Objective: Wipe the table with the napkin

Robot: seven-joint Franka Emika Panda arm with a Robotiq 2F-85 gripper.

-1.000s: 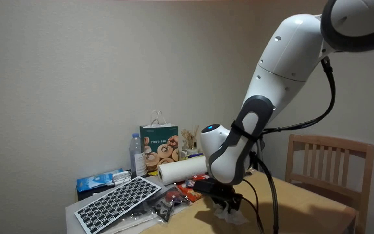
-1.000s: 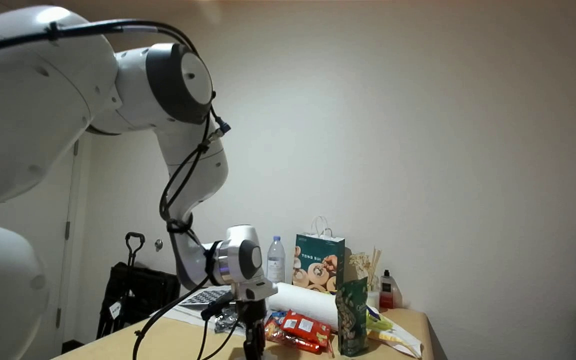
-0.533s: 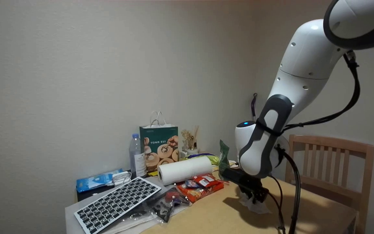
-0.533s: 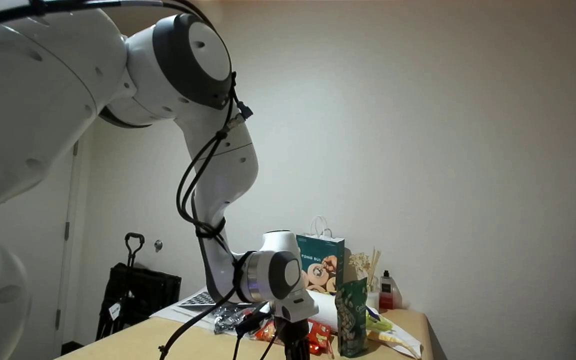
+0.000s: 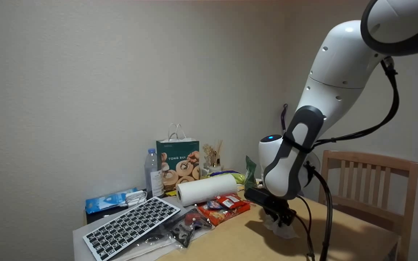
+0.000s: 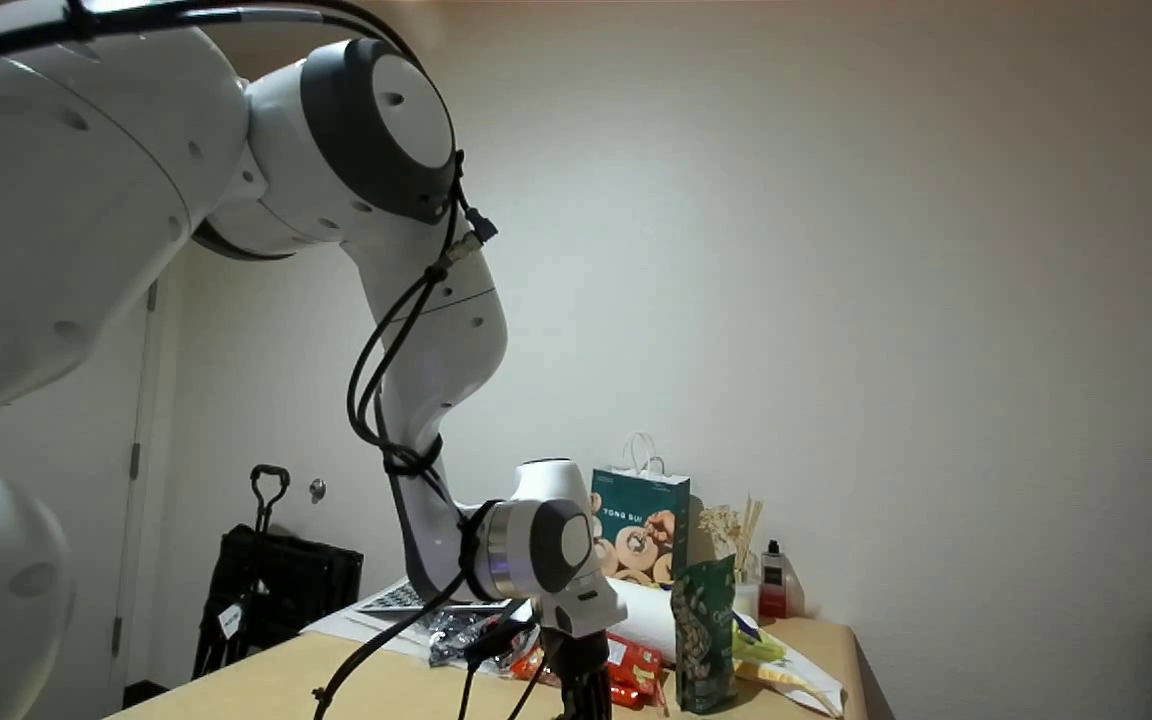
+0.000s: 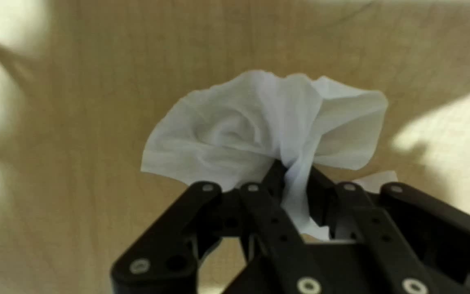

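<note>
Closest, in the wrist view, the black two-fingered mechanical hand (image 7: 298, 179) is clamped on the small crumpled white paper napkin (image 7: 292, 118), squeezing one gathered fold. That hold probably serves to let the loose paper spread out ahead of the grip as a wiping pad, above or on the light tan wooden desk (image 5: 216, 244); how much of the napkin touches the wood cannot be told. Wiping looks to be the current step, and likely calls for light, even pressure, since thin paper could bunch up or tear.

Farther off, in an exterior view, glossy red plastic packets (image 5: 227, 211) lie just beside the white cylindrical paper towel roll (image 5: 207, 189), presumably grouped there to stay out of the strokes. Behind the roll, a green paper bag with white handles (image 5: 178, 163) stands upright, perhaps so that nothing knocks it over. Past the desk is a slatted light-wood chair (image 5: 370, 158), then the plain beige wall (image 5: 122, 90).
</note>
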